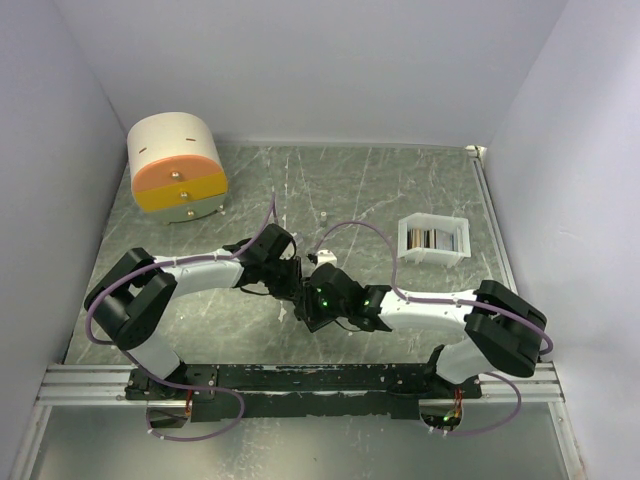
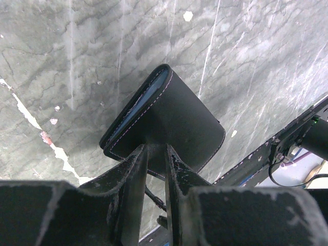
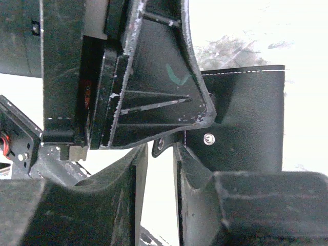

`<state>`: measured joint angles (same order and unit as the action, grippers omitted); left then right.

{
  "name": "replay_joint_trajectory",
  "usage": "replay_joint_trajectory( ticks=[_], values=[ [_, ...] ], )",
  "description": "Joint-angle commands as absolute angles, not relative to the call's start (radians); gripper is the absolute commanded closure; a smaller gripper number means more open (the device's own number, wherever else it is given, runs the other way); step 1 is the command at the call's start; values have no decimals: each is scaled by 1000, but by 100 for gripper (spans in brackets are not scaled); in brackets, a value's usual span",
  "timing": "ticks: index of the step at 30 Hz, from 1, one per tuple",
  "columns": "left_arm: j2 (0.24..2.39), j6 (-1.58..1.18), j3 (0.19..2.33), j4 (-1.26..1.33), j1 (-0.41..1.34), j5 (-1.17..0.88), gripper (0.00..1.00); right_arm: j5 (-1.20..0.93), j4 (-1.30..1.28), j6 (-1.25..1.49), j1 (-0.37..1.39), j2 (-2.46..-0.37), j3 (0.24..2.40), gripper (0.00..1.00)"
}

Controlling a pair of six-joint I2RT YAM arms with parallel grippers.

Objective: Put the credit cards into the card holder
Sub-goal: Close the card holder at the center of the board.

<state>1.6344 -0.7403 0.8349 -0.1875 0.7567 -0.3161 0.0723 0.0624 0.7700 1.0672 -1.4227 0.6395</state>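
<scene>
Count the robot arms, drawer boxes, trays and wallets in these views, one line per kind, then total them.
robot arms: 2
round drawer box: 1
white tray: 1
card holder, the black wallet: 1
Total: 5

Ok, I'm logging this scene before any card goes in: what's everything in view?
black bifold wallet: one, black, centre, in left pincer
white open-topped plastic tray: one, white, right of centre
credit cards: several, dark and pale, inside tray
round cream-and-orange drawer box: one, far left
grey marbled table: one, underneath everything
left pincer: one, black, clamped on wallet
right pincer: one, black, beside wallet's snap; grip unclear
</scene>
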Motion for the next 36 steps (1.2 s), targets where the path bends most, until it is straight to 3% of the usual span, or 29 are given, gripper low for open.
replay_joint_trajectory(
  ticks=[1, 21, 24, 36],
  values=[
    [1647, -727, 843, -187, 765, -283, 69, 128, 44, 752, 1074, -1417, 657, 75],
    [1647, -727, 842, -184, 765, -286, 69, 118, 70, 740, 1075, -1432, 661, 90],
    [1649, -727, 840, -183, 764, -288, 69, 116, 67, 742, 1075, -1432, 664, 85],
    [1649, -729, 842, -183, 764, -287, 69, 126, 64, 744, 1075, -1429, 671, 79]
  ],
)
